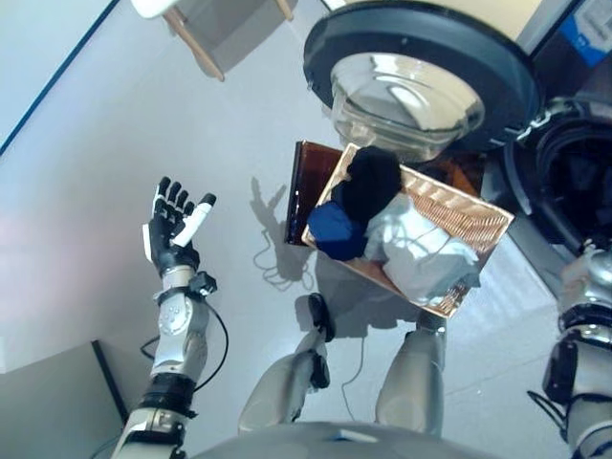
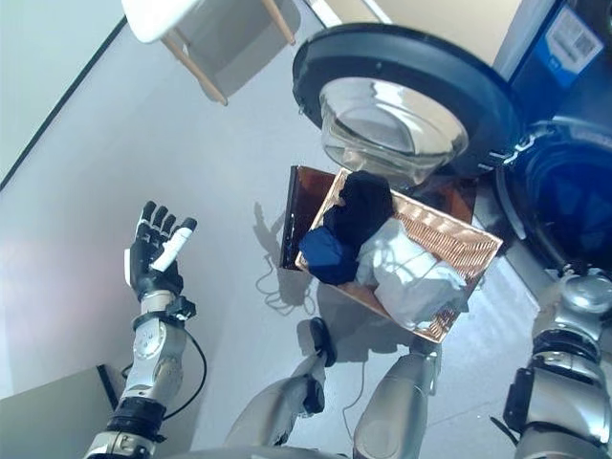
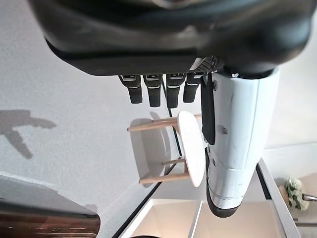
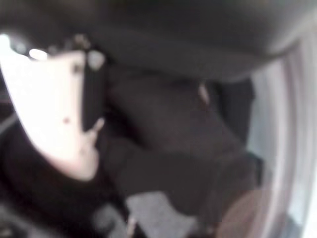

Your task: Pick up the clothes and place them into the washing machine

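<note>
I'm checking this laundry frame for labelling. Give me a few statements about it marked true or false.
1. The washing machine door stands open. True.
2. The left hand holds a blue garment. False: it is raised over the bare floor with straight fingers, holding nothing.
3. The basket holds black clothing, blue clothing and white clothing. True.
4. The basket is empty. False: clothes are piled in it.
5. A white stool stands beyond the left hand. True.

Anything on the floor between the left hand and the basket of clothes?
A thin cable, in both eye views: it lies in loops between the left hand and the basket.
</note>
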### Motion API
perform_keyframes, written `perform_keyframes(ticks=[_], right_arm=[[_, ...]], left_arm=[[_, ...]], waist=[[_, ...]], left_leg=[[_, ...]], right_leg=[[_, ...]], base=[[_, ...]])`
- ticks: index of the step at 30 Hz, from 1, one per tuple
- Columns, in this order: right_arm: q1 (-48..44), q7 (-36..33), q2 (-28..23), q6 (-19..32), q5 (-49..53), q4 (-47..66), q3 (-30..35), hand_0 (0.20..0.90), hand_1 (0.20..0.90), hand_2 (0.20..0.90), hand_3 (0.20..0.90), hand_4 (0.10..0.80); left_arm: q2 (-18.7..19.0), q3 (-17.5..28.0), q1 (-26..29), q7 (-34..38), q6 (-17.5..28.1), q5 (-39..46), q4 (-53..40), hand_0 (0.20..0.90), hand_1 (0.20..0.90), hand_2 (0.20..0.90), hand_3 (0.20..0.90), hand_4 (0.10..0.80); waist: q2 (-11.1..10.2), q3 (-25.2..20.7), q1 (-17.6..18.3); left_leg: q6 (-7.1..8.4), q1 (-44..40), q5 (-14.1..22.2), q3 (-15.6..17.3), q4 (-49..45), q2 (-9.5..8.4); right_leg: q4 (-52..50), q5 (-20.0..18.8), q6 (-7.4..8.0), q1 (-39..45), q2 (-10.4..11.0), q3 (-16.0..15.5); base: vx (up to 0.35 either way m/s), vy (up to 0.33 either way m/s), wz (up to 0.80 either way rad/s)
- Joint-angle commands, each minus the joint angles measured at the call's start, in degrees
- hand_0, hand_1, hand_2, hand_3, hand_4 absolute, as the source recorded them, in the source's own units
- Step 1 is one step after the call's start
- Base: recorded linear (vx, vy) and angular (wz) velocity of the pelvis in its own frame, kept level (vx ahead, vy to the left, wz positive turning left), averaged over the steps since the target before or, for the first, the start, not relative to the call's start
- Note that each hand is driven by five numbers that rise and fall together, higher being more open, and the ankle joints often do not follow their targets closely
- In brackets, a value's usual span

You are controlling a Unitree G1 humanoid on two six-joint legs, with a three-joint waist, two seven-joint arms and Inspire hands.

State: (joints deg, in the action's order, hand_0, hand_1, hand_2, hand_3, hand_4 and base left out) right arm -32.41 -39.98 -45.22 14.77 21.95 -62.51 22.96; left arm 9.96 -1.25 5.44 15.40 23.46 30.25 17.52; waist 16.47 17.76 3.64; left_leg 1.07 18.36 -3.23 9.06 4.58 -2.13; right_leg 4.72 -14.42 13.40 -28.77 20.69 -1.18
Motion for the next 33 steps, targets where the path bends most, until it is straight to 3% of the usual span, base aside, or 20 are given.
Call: perform_keyframes(ticks=[1,10,19,33], right_arm=[[-5.06,-2.28,-13.67,3.24,0.68,-2.04,-2.58,0.200,0.200,0.200,0.200,0.300],[-8.16,2.95,-17.65,5.69,3.35,1.50,-6.84,0.200,0.200,0.200,0.200,0.300],[-11.75,2.92,-19.76,5.32,1.66,1.81,-10.59,0.200,0.200,0.200,0.200,0.300],[-18.09,4.45,-21.16,4.90,2.96,-1.88,-15.81,0.200,0.200,0.200,0.200,0.300]], left_arm=[[4.11,1.62,1.30,0.30,7.15,-0.09,-6.98,0.900,0.900,0.900,0.900,0.800],[4.86,2.10,3.58,0.75,7.91,0.53,-10.26,0.900,0.900,0.900,0.900,0.800],[5.40,2.27,6.17,1.48,8.19,0.82,-11.69,0.900,0.900,0.900,0.900,0.800],[5.91,2.77,6.04,1.84,8.43,1.41,-14.46,0.900,0.900,0.900,0.900,0.800]], waist=[[-1.33,-2.50,0.13],[-1.37,-1.97,0.34],[-2.03,-2.60,0.56],[-2.67,-2.74,0.11]], left_leg=[[8.78,-1.52,1.91,-1.65,0.42,3.57],[9.84,2.52,1.14,-2.37,0.42,3.73],[10.79,6.97,0.86,-4.80,0.42,2.78],[11.08,11.58,0.15,-6.18,0.42,2.37]], right_leg=[[-8.45,3.38,0.11,-3.29,1.32,0.30],[-10.97,3.81,-0.30,-9.03,1.10,1.17],[-16.69,6.31,-0.98,-14.94,0.80,2.71],[-19.54,6.73,-1.18,-20.25,0.68,3.06]], base=[[-0.051,-0.040,0.19],[-0.037,-0.050,0.09],[-0.026,-0.057,0.24],[-0.022,-0.023,0.09]])
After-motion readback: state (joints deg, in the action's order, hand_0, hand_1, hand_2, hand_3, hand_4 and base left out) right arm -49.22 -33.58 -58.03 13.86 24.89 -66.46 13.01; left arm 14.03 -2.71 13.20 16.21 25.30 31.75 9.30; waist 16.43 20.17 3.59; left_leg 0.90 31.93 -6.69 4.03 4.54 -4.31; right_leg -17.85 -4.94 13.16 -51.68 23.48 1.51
